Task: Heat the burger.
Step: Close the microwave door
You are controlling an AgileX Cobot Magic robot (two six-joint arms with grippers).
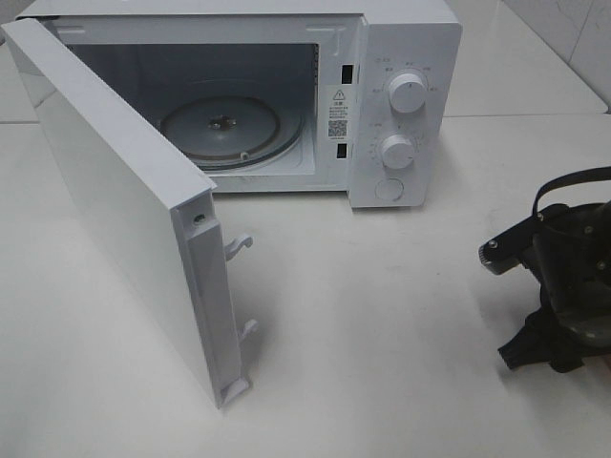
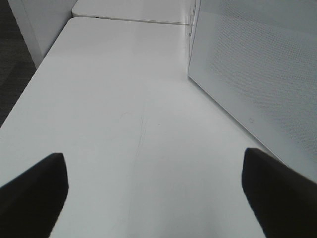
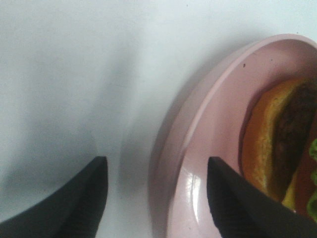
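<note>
The burger [image 3: 277, 139] lies on a round pink plate [image 3: 208, 144] in the right wrist view; only its golden bun, dark filling and a bit of green lettuce show. My right gripper [image 3: 158, 198] is open, with the plate's rim between its fingers: one finger over the plate, the other over the table. The white microwave [image 1: 401, 95] stands at the back with its door [image 1: 115, 210] swung wide open and an empty glass turntable [image 1: 229, 129] inside. My left gripper [image 2: 153, 198] is open and empty over the table beside the door [image 2: 257, 64]. The burger is out of the exterior view.
The right arm [image 1: 563, 277] sits at the right edge of the white table [image 1: 382, 315]. The open door juts out toward the front left. Two knobs [image 1: 409, 93] are on the microwave's right panel.
</note>
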